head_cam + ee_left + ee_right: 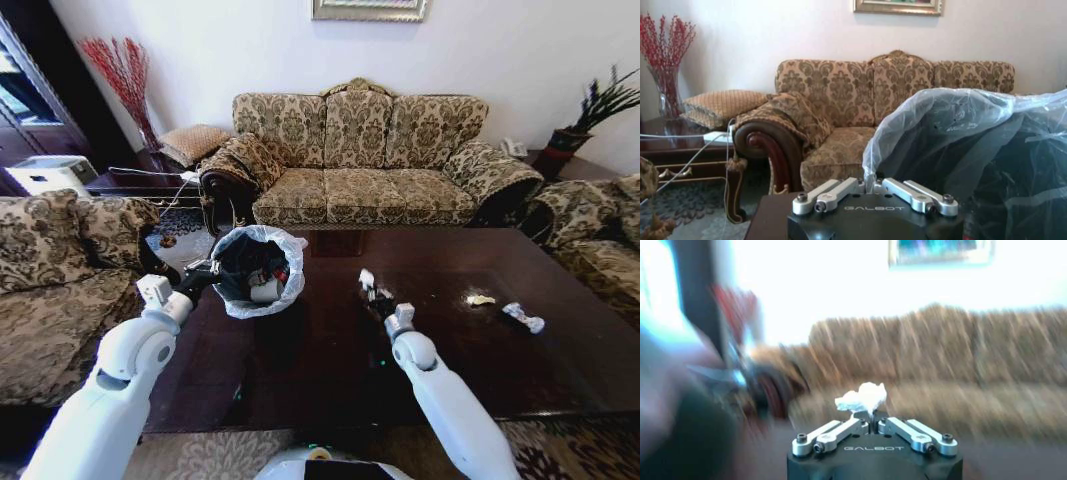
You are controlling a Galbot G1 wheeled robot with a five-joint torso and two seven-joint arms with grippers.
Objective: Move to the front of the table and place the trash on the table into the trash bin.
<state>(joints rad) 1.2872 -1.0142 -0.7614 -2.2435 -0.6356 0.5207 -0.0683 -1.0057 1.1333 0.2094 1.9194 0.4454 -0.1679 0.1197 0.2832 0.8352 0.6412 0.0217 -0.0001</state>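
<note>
White tissue (862, 398) pinched in right gripper (370, 291) above table (330, 370) | left gripper (204, 268) clamps bin (258, 271) rim | risk: light pinch, tissue slips out short of bin | wrappers (522, 317) remain

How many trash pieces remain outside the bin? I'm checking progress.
3: a tissue in the right end effector, a scrap and a wrapper on the table.
</note>
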